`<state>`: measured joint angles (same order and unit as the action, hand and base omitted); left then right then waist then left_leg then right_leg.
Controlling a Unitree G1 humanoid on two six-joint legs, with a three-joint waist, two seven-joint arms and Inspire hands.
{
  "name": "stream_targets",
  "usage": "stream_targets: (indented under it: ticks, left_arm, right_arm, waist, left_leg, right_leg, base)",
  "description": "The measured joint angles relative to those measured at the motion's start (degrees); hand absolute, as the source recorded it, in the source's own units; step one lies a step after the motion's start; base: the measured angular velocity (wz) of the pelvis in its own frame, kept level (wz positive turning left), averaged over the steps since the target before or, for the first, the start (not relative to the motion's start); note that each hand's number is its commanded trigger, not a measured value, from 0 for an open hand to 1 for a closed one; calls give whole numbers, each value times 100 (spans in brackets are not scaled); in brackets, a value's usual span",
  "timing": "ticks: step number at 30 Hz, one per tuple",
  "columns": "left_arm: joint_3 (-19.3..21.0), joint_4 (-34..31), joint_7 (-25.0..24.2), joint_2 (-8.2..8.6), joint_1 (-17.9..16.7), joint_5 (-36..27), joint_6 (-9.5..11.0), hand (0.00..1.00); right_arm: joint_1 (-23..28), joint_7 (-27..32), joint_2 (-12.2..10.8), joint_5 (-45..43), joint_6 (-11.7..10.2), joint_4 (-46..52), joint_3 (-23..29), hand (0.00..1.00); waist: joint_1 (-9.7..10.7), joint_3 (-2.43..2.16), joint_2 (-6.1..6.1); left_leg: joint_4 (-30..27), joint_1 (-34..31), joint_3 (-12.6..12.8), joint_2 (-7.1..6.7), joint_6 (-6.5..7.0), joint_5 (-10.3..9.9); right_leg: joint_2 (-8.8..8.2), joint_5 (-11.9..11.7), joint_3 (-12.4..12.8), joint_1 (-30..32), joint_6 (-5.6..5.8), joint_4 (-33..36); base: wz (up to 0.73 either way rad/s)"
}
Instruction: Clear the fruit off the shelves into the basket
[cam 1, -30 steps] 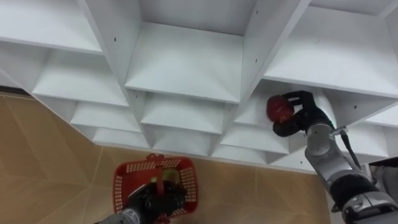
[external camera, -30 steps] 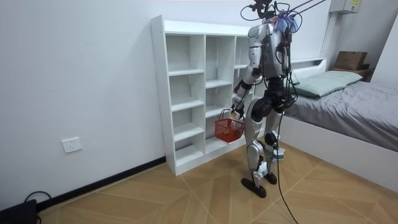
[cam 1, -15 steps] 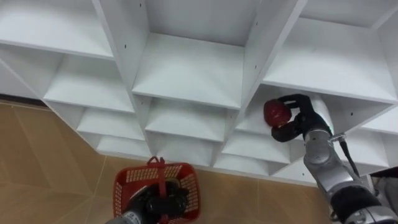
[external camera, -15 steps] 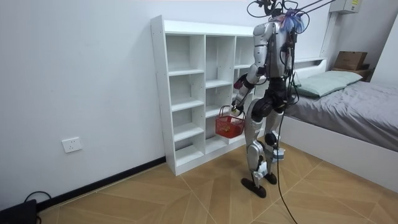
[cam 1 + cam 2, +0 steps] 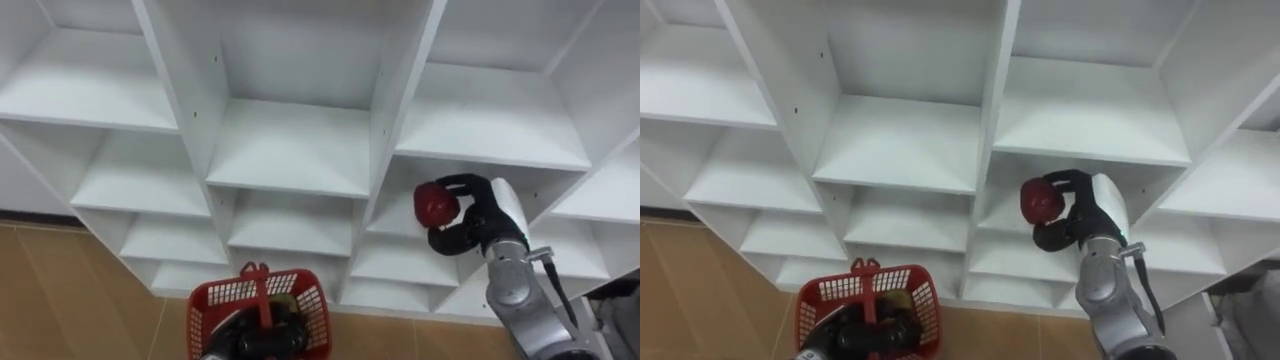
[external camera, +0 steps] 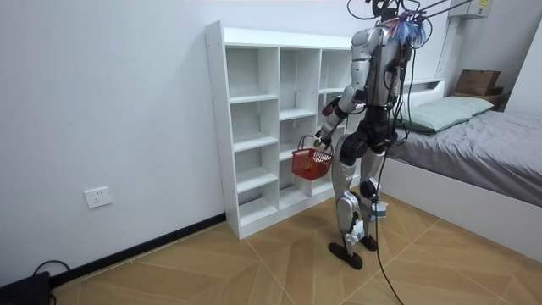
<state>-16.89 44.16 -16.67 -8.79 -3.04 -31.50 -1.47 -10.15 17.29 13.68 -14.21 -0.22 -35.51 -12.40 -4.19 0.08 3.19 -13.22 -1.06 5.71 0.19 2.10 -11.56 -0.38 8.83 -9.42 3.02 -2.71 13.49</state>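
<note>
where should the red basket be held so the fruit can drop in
By the handle, at the middle of its arch, coming from above. It spans the open top, so the basket should hang level with its mouth up. The left hand is curled round it there, while the right hand holds the red fruit in front of the shelves.

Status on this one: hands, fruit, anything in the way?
Right hand shut on red fruit, at shelf opening. Left hand shut on red basket handle, basket hanging below. Nothing seen blocking.
</note>
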Motion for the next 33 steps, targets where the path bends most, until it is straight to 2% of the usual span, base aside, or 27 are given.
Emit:
stream_targets:
  ticks: [4, 14, 21, 26, 30, 33]
  left_arm:
    - [1, -176, -11, 1, -72, -12, 1, 100]
    - [8, -285, -10, 5, -124, -24, 4, 100]
    - [10, -320, -8, 49, -133, -35, 4, 100]
    - [2, -322, 8, 101, -133, -39, 21, 100]
    - [-11, -352, 7, 108, -133, -33, 20, 100]
    - [-16, -387, 7, 129, -133, -34, 20, 100]
  right_arm:
    - [119, -90, -49, -103, -16, 282, -14, 100]
    - [675, -290, -50, -362, -121, 554, -85, 100]
    - [708, -427, -47, -478, -118, 662, -107, 100]
    - [709, -435, -44, -479, -120, 893, -210, 100]
    - [776, -530, -42, -471, -120, 1106, -229, 100]
    - [876, -636, -43, -466, -121, 1262, -273, 100]
  waist:
    - [85, 15, -42]
    - [80, 22, -54]
    - [103, 32, -86]
    - [127, 64, -158]
    - [127, 59, -173]
    - [126, 28, -204]
  left_leg:
    - [105, 154, 39, -3, 0, 0]
    - [241, 469, 40, -8, -2, -1]
    - [251, 506, 42, -6, -2, -1]
    - [269, 625, 80, -8, -3, -3]
    - [307, 666, 89, -4, -2, -3]
    - [347, 677, 122, -4, -2, -3]
  right_leg:
    - [9, 27, 64, -84, 8, -7]
    - [44, 57, 145, -397, 25, -184]
    - [51, 58, 164, -423, 26, -187]
    - [55, 62, 216, -501, 32, -199]
    - [62, 62, 221, -499, 32, -197]
    - [62, 60, 223, -504, 31, -180]
  base:
    - [-7]
    - [-1]
    - [0]
    - [-4]
    - [-1]
    - [-1]
